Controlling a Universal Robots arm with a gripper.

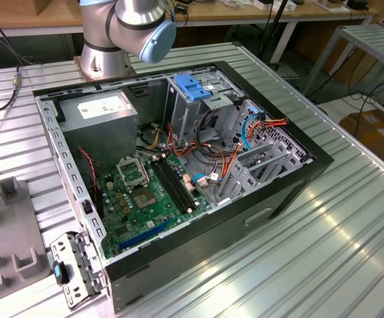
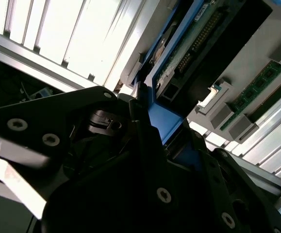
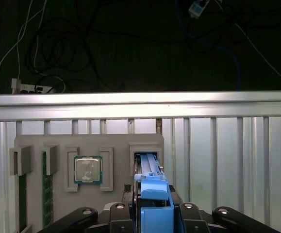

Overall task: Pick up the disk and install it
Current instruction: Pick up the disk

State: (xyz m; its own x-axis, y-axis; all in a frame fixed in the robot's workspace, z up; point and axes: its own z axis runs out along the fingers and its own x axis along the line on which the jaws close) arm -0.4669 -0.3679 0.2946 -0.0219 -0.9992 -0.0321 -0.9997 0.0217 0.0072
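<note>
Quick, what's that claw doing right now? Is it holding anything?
Gripper: closed on the disk, clamped on its blue end while it stands on edge in a slot of the grey tray.

This is a robotics lab or workshop. In the exterior view an open computer case [image 1: 178, 165] lies on a ribbed metal table [image 1: 351, 218]. A robot arm [image 1: 122, 33] stands at the upper left, and wooden benches [image 1: 245, 14] run along the top edge. Loose cables [image 1: 361, 99] trail on the floor at the upper right.
</note>
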